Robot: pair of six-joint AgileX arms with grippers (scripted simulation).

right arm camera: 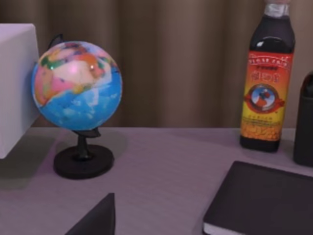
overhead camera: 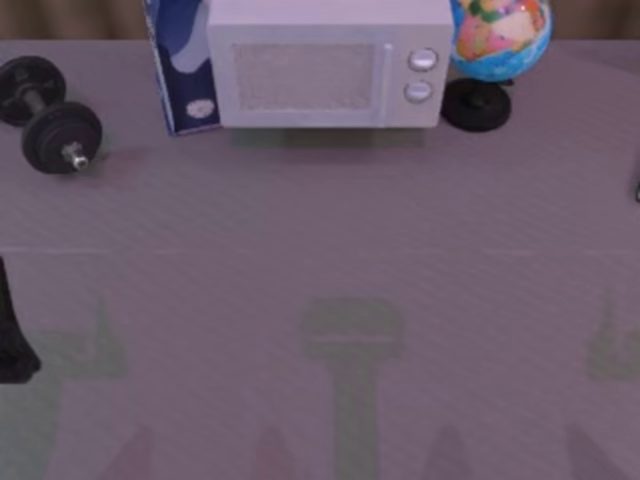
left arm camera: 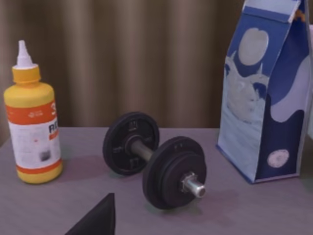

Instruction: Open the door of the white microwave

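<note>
The boxy white microwave stands at the top centre of the top view, at the far edge of the grey desk, and its flat white door with the speckled grey mesh window lies shut, flush with the front, with two round grey knobs stacked to the door's right. A blue-and-white carton stands just beside the microwave on its left, a black dumbbell sits at the upper left of the frame, and a colourful globe on a black stand at the upper right. The left tool shows only as a dark shape at the left edge of the top view, well apart from the microwave; whether it is released or clenched cannot be told. The right tool is out of the top view, and its state cannot be told either. The task looks to be at its very start, with no approach made. The next move probably calls for one arm to reach the door's free edge near the knobs and swing it outward.
</note>
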